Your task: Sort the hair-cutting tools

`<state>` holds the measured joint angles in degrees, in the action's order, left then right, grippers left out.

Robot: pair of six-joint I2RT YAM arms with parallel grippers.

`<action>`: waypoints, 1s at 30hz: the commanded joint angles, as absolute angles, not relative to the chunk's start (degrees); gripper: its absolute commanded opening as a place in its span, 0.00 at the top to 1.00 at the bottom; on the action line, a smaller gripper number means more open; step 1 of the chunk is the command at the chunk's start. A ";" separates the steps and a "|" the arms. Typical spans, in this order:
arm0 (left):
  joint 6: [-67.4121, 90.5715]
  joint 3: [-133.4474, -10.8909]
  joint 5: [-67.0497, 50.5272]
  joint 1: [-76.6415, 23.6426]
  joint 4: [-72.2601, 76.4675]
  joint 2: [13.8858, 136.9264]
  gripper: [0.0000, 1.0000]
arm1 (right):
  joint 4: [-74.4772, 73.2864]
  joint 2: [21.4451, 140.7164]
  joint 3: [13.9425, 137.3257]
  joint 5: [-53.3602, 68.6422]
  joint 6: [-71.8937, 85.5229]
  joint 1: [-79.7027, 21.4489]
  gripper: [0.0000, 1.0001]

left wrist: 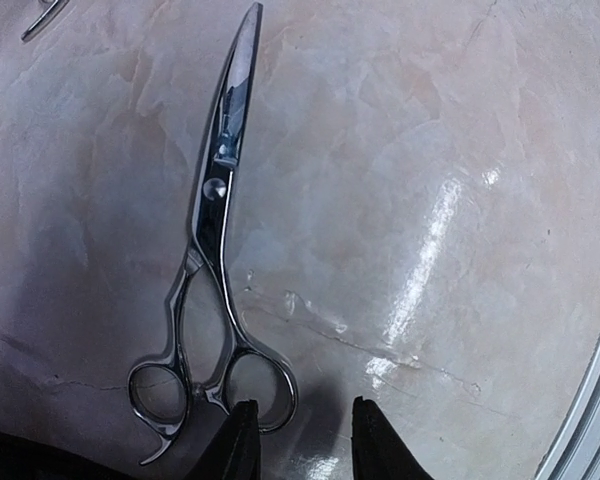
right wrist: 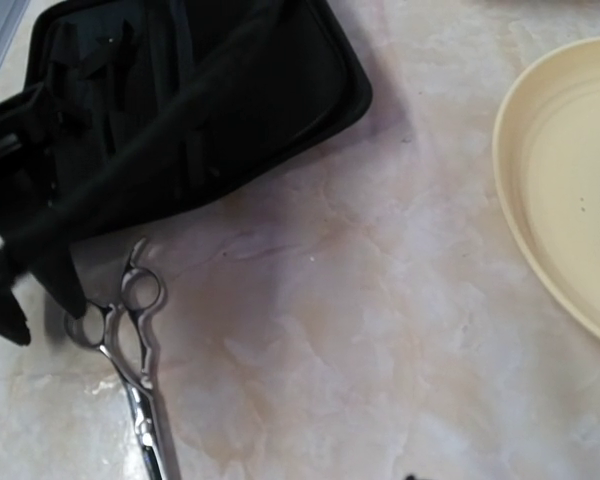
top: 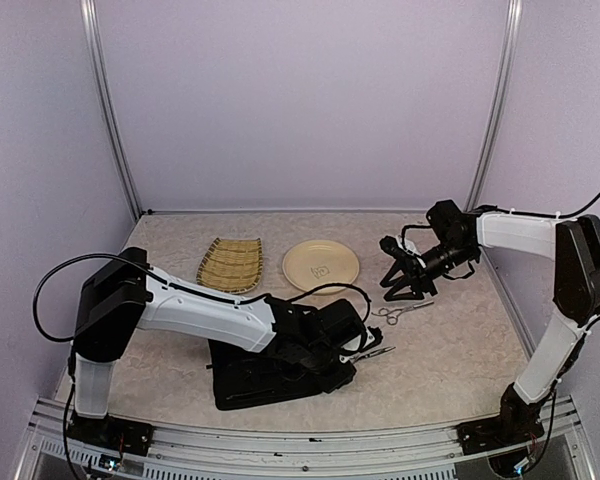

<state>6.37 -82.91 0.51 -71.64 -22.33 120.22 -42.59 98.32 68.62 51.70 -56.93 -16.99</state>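
One pair of silver scissors (top: 380,351) lies on the table at the tips of my left gripper (top: 361,352). In the left wrist view the scissors (left wrist: 216,210) lie flat, blades pointing away. My left gripper (left wrist: 300,432) is open and empty, its left finger (left wrist: 242,445) just at the right ring. A second pair of scissors (top: 402,311) lies below my right gripper (top: 408,293), which hovers open and empty. The right wrist view shows the first scissors (right wrist: 130,335) beside the case. No black clips show.
An open black zip case (top: 270,378) lies under the left arm and also shows in the right wrist view (right wrist: 200,90). A woven bamboo tray (top: 230,263) and a cream plate (top: 321,266) sit at the back; the plate's rim (right wrist: 520,200) shows in the right wrist view.
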 commanded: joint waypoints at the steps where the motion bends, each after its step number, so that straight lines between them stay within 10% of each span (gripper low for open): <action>1: 6.08 -84.80 0.74 -71.28 -21.89 121.68 0.68 | -43.09 97.42 67.77 52.99 -57.22 -16.53 0.57; 30: 1.59 -96.97 3.23 -73.03 -40.31 131.24 0.92 | -45.69 99.21 68.98 53.19 -58.01 -16.45 0.59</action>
<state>3.16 -94.48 1.78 -72.38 -31.77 127.59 -43.75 98.61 68.62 51.77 -57.36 -16.99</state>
